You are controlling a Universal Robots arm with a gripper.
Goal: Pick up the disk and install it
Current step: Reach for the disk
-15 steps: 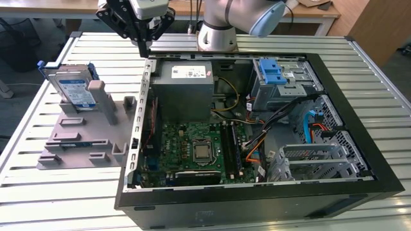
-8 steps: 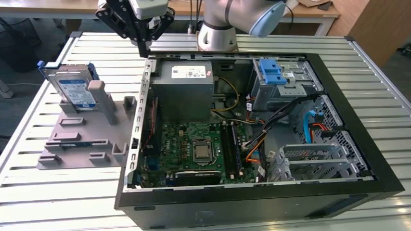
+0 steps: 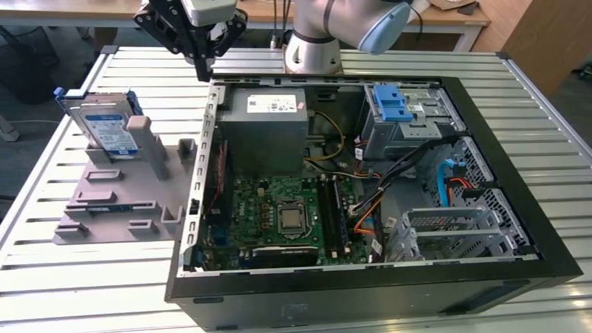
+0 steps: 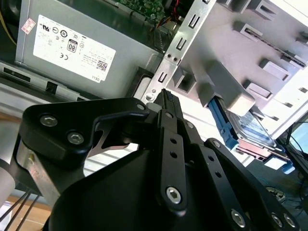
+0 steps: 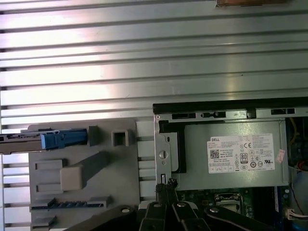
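Exterior view: tool [image 3: 204, 67] closed, empty; disk [image 3: 104, 129], blue-and-white barcode label, stands in grey holder [image 3: 116, 208].

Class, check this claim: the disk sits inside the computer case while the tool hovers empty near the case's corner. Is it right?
No. The exterior view shows the disk standing in the grey holder outside the case; the tool does hover empty near its corner.

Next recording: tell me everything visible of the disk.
The disk is a flat silver drive with a blue-and-white label and blue plastic bracket round its edges. It stands on edge in the grey holder at the exterior view's left of the case. The gripper is apart from it.
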